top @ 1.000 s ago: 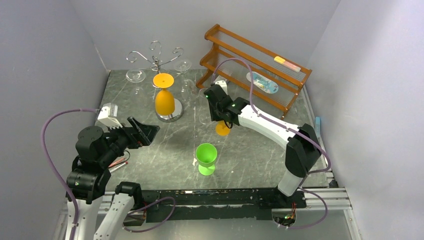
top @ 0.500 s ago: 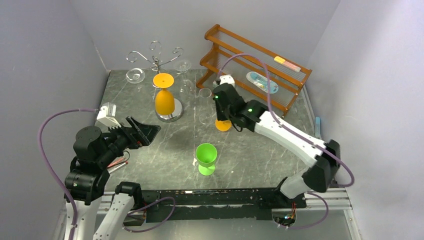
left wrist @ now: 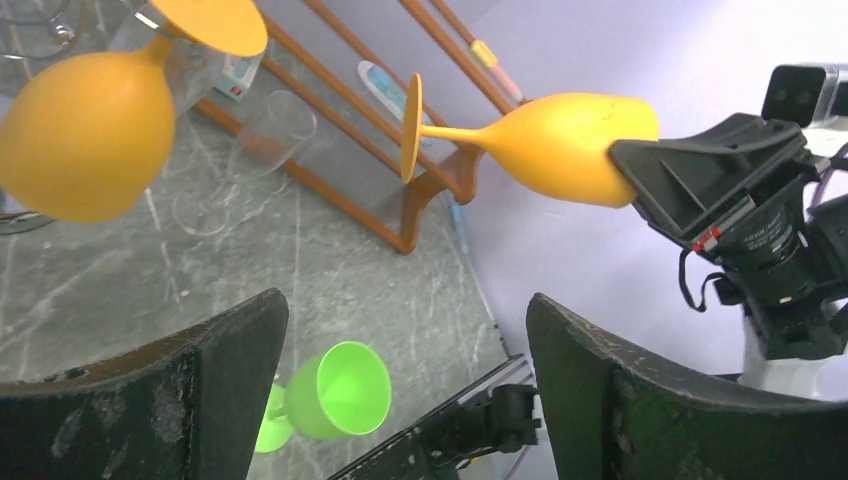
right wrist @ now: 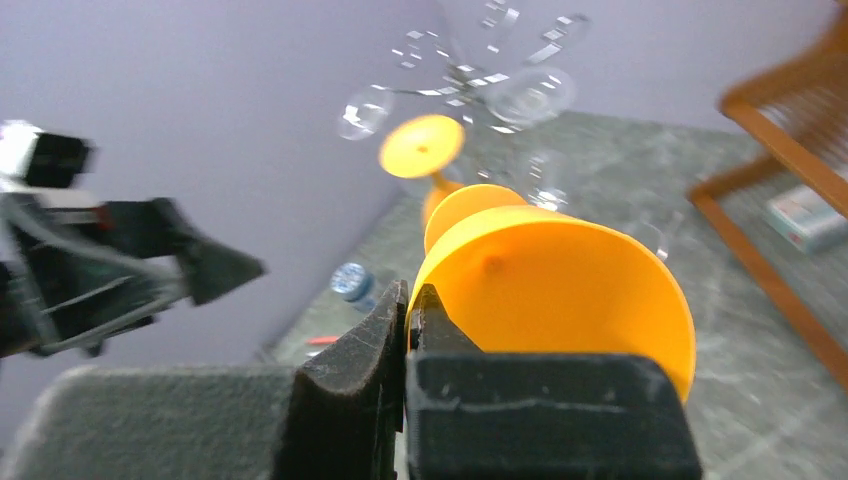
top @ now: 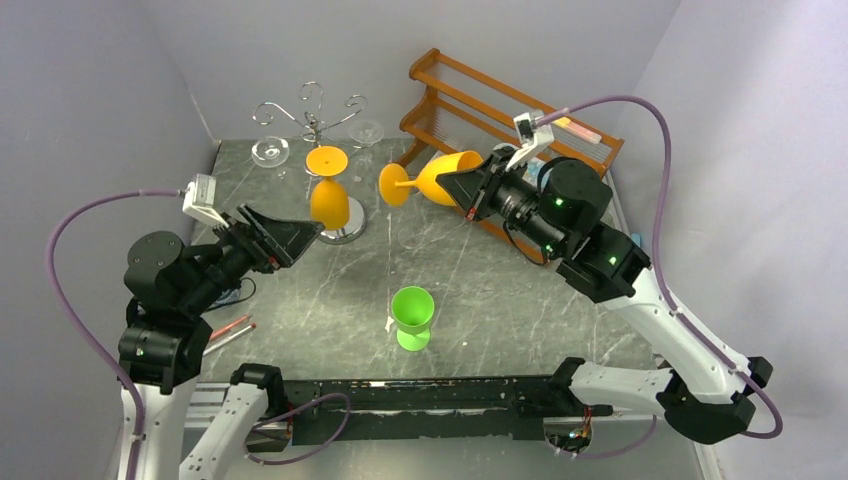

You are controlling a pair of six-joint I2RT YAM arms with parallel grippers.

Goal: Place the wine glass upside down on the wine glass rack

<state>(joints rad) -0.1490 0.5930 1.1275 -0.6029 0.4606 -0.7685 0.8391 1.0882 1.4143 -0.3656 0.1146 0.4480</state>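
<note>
Right jaws: clamped together on the mouth end of the wine glass (top: pixel 440 176) bowl.
Wine glass: in the air, lying sideways, foot toward the wine glass rack (top: pixel 313 112), near it but apart.
Left jaws: wide apart, holding nothing, high on the left.
Rack: an orange glass (top: pixel 329 200) hangs upside down on it, with clear glasses (top: pixel 270 152) alongside.
Risk 1: your pinch is thin, so the glass may pivot or slip as you invert it.
Risk 2: the foot may knock the hung glass if you approach the occupied arm.
</note>
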